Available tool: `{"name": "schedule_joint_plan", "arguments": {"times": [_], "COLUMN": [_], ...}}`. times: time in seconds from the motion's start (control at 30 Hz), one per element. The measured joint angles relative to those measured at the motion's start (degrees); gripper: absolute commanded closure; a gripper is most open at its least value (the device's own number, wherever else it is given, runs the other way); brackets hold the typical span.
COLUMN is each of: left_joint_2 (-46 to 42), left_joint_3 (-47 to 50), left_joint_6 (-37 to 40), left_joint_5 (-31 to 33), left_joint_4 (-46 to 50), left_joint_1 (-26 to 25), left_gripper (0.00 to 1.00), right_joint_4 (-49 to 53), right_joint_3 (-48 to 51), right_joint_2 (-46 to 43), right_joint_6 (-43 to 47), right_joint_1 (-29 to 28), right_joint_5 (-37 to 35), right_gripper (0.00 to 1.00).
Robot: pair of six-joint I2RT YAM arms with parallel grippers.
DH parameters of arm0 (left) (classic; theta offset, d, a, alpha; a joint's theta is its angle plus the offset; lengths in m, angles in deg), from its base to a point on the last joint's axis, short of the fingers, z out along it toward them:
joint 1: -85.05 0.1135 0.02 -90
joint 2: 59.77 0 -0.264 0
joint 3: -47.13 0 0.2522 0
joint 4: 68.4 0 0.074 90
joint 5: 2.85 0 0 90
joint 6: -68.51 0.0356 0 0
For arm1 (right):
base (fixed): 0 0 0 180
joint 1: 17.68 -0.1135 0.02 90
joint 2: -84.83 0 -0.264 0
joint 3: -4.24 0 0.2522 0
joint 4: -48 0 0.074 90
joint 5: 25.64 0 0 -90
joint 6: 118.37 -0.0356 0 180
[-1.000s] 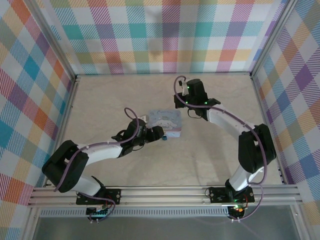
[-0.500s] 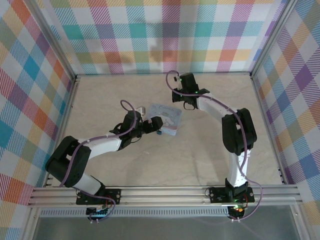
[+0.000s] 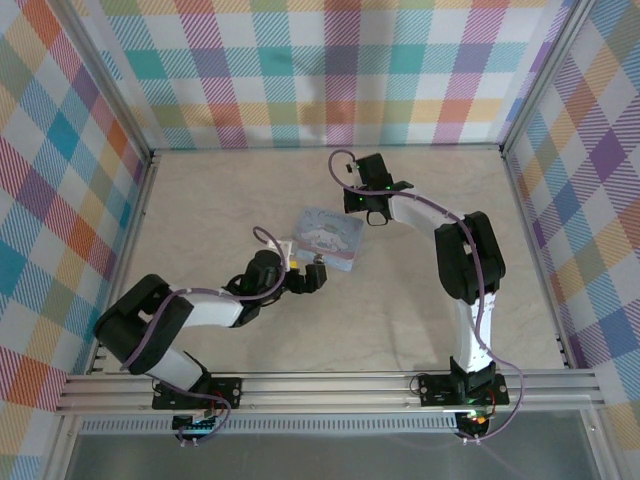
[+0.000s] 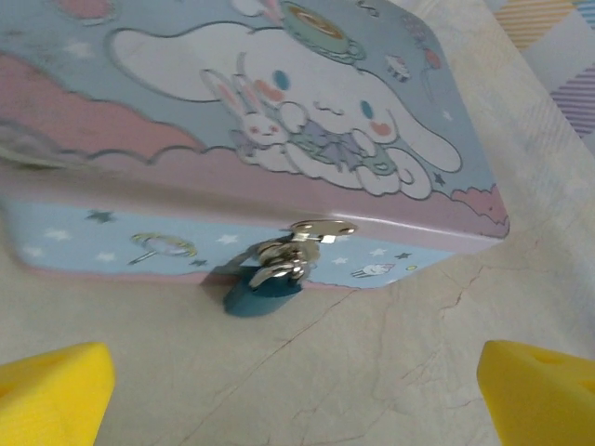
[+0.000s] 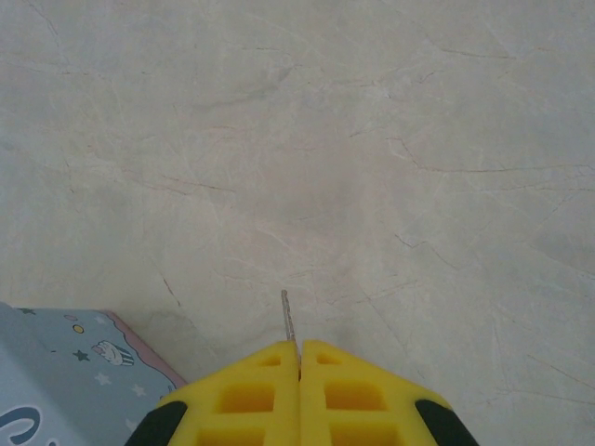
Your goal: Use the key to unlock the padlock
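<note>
L gripper (image 4: 297, 400) sits low over the surface (image 4: 400, 362), just in front of the tin (image 4: 279, 111). Jaws are spread wide: yellow fingertips (image 4: 51, 390) show at both bottom corners of the wrist view, w/ nothing btwn them.

Padlock (image 4: 263, 294) hangs from the tin's silver hasp (image 4: 316, 229) on the front wall, near its middle. Its teal body rests at the foot of the wall, on or just above the surface, w/ the shackle thru the hasp. Can't tell if it's locked. It lies ahead of the gap btwn the L fingers and apart from both.

R gripper (image 5: 299, 348) is pinched tight on the key (image 5: 288, 318). A thin metal blade pokes out from btwn the yellow fingers, pointing away from the wrist cam, over bare surface. A corner of the tin shows lower left in that view, just beside the R fingers.

Top view: tin lies mid-surface, turned at an angle, cartoon lid up. L gripper is at its near side, R gripper by its far right corner. Key and padlock are on opposite sides of the tin, apart.
</note>
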Motion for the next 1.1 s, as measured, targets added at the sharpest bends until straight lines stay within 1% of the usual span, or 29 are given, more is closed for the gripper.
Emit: {"name": "schedule_joint_plan", "arguments": {"times": [0.13, 0.23, 0.43, 0.6, 0.7, 0.83, 0.9, 0.97, 1.07, 1.1], "left_joint_2": [5.6, 9.3, 13.3, 15.5, 16.5, 17.5, 17.9, 18.1, 18.7, 19.0], "left_joint_3": [-1.3, -2.7, -4.3, -6.1, -7.4, -8.7, -9.2, -9.6, -9.8, -9.8], "left_joint_6": [4.3, 6.1, 8.5, 10.6, 11.8, 12.1, 11.9, 11.5, 9.9, 9.1], "left_joint_5": [0.3, 0.6, 2.1, 0.3, -2.8, -8.1, -10.3, -12.5, -15.8, -17.1], "left_joint_4": [-3.5, -5.3, -8.8, -9.9, -9.9, -9.9, -9.9, -10.0, -11.3, -11.9], "left_joint_1": [-2.9, -4.0, -4.9, -4.9, -4.9, -5.0, -4.9, -4.6, -3.6, -3.1], "left_gripper": [0.0, 0.0, 0.0, 0.03, 0.05, 0.12, 0.18, 0.2, 0.28, 0.28], "right_joint_4": [0.0, -0.1, -0.2, -1.0, -1.5, -2.0, -2.3, -2.6, -3.1, -3.3], "right_joint_3": [0.0, 0.1, 0.3, 1.6, 2.6, 3.2, 3.3, 3.5, 3.8, 4.0], "right_joint_2": [0.2, 0.4, 0.6, 0.6, 0.6, 0.6, 0.6, 0.6, 0.6, 0.6], "right_joint_6": [0.0, 0.0, 0.4, 0.4, 0.4, 0.4, 0.4, 0.4, 0.3, 0.3], "right_joint_1": [0.0, 0.0, 0.0, 0.0, 0.0, 0.0, 0.0, 0.0, 0.0, 0.0], "right_joint_5": [0.0, 0.0, 0.5, 1.4, 1.6, 1.8, 1.8, 1.9, 2.0, 2.0], "right_gripper": [1.0, 1.0, 1.0, 1.0, 1.0, 1.0, 1.0, 1.0, 1.0, 1.0]}}
